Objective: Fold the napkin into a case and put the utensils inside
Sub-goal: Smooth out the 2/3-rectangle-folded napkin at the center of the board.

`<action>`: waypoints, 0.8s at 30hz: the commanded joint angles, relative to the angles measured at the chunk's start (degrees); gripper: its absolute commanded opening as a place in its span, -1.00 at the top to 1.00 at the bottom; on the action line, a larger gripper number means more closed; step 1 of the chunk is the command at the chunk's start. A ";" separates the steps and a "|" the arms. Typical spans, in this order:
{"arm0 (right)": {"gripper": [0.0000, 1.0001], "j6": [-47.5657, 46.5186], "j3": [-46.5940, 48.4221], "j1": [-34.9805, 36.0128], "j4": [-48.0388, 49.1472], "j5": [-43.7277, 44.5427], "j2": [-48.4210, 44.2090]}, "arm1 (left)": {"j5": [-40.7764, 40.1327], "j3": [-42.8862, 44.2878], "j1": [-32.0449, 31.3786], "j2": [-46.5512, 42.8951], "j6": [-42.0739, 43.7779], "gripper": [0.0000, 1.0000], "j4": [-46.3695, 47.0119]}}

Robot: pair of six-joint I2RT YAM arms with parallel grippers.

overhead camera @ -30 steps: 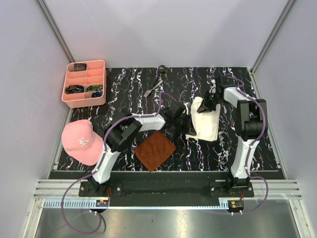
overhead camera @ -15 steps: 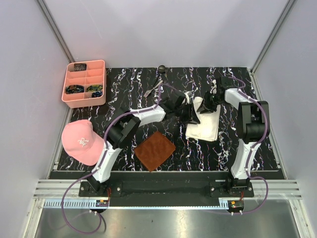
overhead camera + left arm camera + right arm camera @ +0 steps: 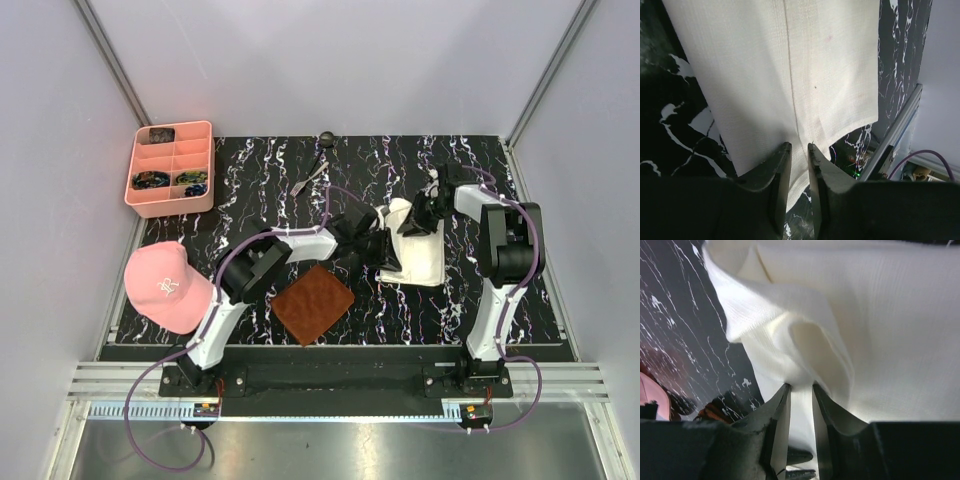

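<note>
The cream-white napkin [image 3: 420, 258] lies folded into a narrow rectangle right of the table's middle. At its left edge my left gripper [image 3: 383, 248] points down, its jaws nearly together on the cloth's edge [image 3: 780, 65]. In the left wrist view the left gripper [image 3: 799, 145] has cloth in its narrow gap. My right gripper [image 3: 418, 218] is at the napkin's far end. In the right wrist view the right gripper [image 3: 801, 386] is slightly open at a bunched, lifted fold of the napkin [image 3: 890, 315]. The dark spoon [image 3: 326, 139] and the grey fork [image 3: 306, 182] lie at the back, apart from both grippers.
A brown textured mat [image 3: 313, 303] lies near the front, left of the napkin. A pink compartment tray [image 3: 211, 165] with small items stands at the back left. A pink cap [image 3: 163, 285] rests at the left edge.
My left gripper swung toward the back right, then came back toward the napkin's left edge. The right gripper stayed at the far end, where the fold stands more raised.
</note>
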 commanded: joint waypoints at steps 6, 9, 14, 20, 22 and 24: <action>0.20 -1.68 0.71 -0.44 -1.19 3.29 -6.30 | -1.27 -6.19 -2.68 -3.89 -0.12 0.48 0.87; 0.10 -1.85 0.53 -0.35 -2.95 3.73 -9.39 | -1.10 -6.28 -2.59 -6.88 -0.38 0.42 1.31; 0.09 -2.47 2.11 -0.44 -4.36 4.61 -9.22 | -1.09 -7.42 -1.01 -13.47 -0.91 0.31 1.67; 0.49 -1.68 4.92 -0.44 -3.23 3.21 -6.24 | -0.75 -6.38 3.47 -17.26 0.06 0.33 0.52; 0.62 -1.33 6.15 -0.35 -3.13 3.29 -4.13 | 0.31 -4.62 3.47 -15.16 0.06 0.37 0.09; 0.67 -1.50 7.82 -0.44 -2.87 3.73 -2.54 | 0.84 -2.51 3.30 -12.53 -0.73 0.44 0.34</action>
